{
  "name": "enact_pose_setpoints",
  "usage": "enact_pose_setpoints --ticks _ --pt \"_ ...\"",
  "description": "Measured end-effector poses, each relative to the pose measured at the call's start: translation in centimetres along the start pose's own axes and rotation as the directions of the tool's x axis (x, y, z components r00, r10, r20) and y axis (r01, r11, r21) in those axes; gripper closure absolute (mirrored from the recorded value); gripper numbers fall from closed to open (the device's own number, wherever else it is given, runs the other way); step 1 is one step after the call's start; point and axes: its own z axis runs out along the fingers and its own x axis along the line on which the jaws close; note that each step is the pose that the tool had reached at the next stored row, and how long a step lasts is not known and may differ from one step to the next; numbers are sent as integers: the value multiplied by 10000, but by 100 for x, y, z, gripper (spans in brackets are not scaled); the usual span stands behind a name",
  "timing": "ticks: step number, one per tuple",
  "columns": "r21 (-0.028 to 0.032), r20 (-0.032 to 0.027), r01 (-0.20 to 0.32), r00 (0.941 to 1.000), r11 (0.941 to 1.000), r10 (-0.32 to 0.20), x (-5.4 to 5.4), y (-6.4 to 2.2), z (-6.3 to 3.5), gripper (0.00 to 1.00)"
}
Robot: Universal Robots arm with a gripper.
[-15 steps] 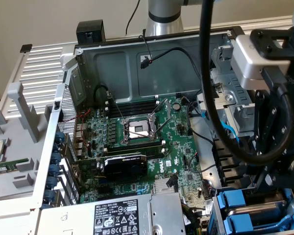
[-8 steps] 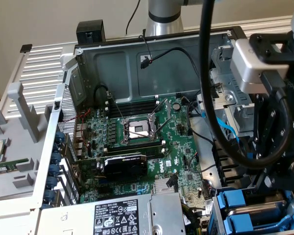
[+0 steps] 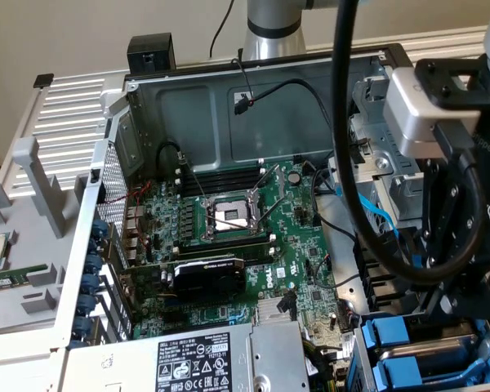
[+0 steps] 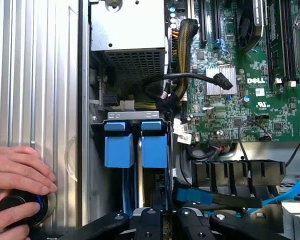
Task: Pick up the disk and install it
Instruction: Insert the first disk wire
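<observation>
The disk [image 4: 154,150] stands on edge in the drive bay of the open computer case, its blue end tab toward the power supply. A second blue carrier [image 4: 119,147] sits right beside it. My gripper [image 4: 150,219] is at the disk's other end, its black jaws drawn close together on that end. In the exterior view the gripper [image 3: 461,318] hangs over the bay at the exterior view's right, with the disk's blue tab [image 3: 392,333] and the other carrier [image 3: 402,374] below it.
A person's hand [image 4: 15,182] rests on a black knob [image 4: 17,210] on the ridged silver surface [image 4: 35,75] beside the case. The power supply [image 3: 196,359], the black graphics card [image 3: 208,278], the motherboard [image 3: 286,245] and loose cables [image 4: 200,195] surround the bay.
</observation>
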Motion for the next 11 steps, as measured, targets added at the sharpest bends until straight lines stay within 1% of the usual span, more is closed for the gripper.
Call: enact_pose_setpoints --ticks 11 --pt "1 -30 -3 10000 10000 3 -1 -1 15 83"
